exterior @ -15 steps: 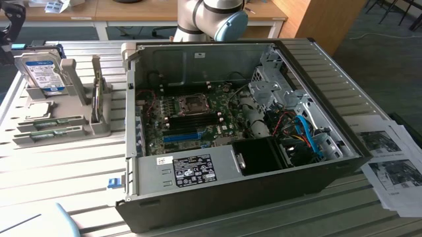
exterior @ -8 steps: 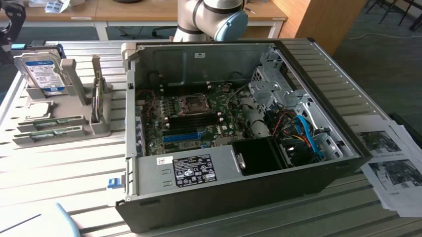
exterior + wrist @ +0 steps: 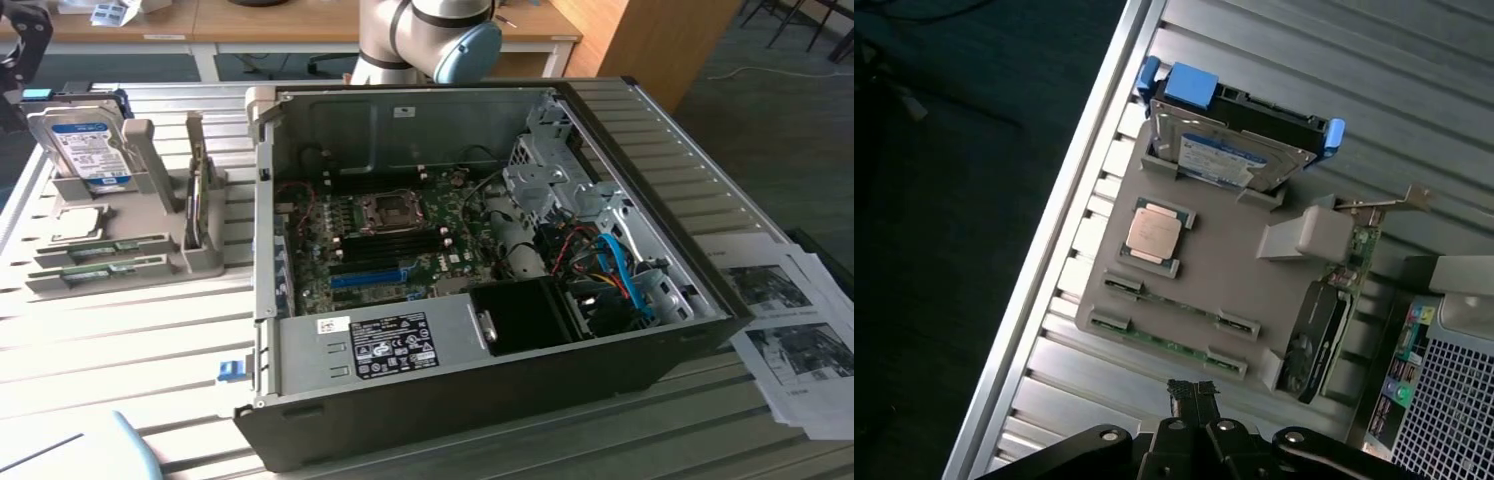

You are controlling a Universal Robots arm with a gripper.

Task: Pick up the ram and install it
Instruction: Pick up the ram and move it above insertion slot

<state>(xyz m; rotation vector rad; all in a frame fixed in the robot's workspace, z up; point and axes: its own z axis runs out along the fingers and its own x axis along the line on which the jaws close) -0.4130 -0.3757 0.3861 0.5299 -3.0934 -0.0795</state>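
Shut tight with nothing in it, the gripper (image 3: 1194,397) hangs near the ram (image 3: 1166,344), which lies in a gray holder (image 3: 1224,250), likely to keep it still for grabbing.

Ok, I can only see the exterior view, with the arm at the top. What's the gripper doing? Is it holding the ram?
Observer: No. In the wrist view the gripper is shut, with nothing between its fingers.
Operator: So where is it compared to the ram?
Observer: The ram lies in its holders on the grey tray, along the tray edge nearest the gripper, and there is a gap between them.
Operator: Is the gripper pointing at the computer?
Observer: No. The wrist camera looks down on the tray, and just a corner of the computer case shows off to one side.
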